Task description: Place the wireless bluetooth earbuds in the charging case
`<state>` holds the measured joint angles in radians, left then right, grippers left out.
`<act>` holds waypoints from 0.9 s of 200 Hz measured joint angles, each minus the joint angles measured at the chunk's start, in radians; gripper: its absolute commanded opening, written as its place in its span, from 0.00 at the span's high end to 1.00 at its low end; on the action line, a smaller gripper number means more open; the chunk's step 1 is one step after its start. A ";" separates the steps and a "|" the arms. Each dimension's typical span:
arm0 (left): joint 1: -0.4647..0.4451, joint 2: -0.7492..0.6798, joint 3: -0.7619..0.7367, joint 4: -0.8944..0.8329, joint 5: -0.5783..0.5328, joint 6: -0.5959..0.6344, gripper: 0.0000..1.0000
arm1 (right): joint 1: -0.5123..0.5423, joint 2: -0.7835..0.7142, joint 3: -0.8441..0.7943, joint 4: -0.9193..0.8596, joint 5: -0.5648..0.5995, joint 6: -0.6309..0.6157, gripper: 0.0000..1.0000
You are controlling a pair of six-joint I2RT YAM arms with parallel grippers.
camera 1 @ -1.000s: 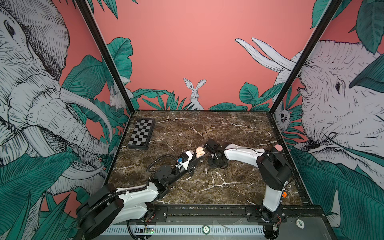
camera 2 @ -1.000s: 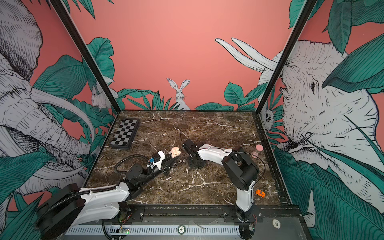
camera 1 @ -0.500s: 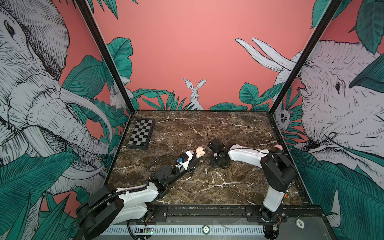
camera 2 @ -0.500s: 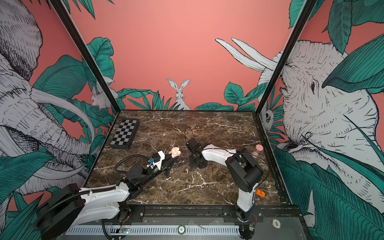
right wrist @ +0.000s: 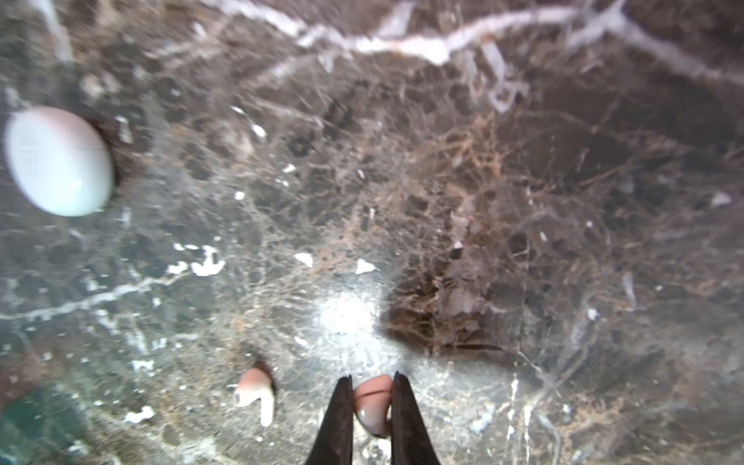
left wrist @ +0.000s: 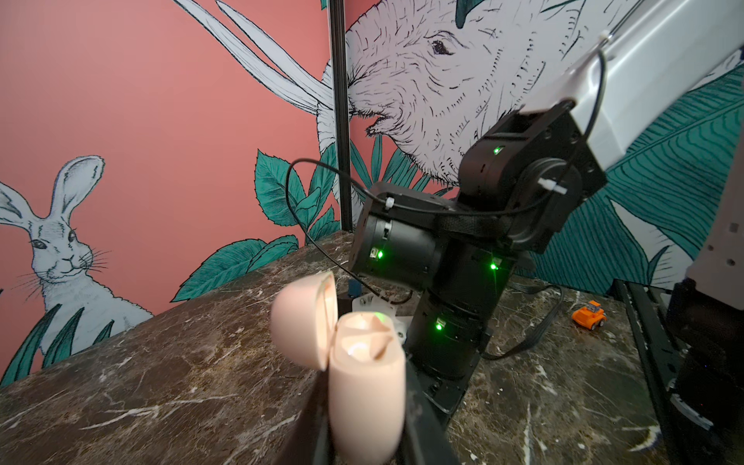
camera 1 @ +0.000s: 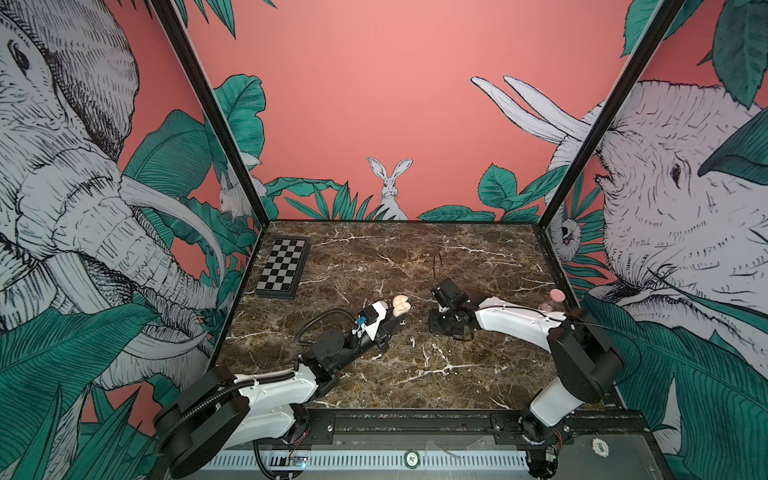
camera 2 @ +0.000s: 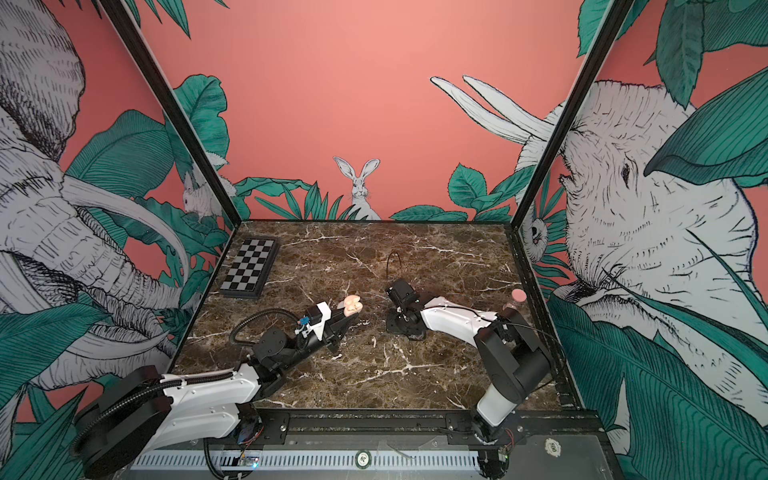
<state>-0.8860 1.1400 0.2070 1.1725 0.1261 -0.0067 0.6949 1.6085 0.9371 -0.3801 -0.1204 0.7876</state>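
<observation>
The right hand (right wrist: 372, 382), just right of centre in both top views, has closed within the last second on one smooth pinkish earbud (right wrist: 374, 406) on the veined marble bench (right wrist: 523, 201), so the pick looks made; a second earbud (right wrist: 255, 392) lies just beside it. The left hand (camera 1: 395, 320), clamped tight, grips the glossy egg-shaped charging case (left wrist: 364, 386), lid open, at frame centre

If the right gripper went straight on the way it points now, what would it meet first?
The marble tabletop: the right gripper points down at it, shut on an earbud. The gap looks small, but depth is unclear.
</observation>
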 measured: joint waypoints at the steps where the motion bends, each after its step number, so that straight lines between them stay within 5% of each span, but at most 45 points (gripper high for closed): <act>1: 0.000 0.000 0.000 0.000 0.000 0.000 1.00 | 0.000 -0.003 -0.002 0.002 0.000 0.000 0.91; 180: 0.000 0.051 0.002 0.008 0.016 -0.019 1.00 | -0.004 -0.238 -0.050 0.054 -0.045 0.025 0.92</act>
<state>-0.8860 1.1915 0.2089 1.1809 0.1421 -0.0257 0.6907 1.3705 0.8875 -0.3264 -0.1654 0.8127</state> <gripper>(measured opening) 0.229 0.108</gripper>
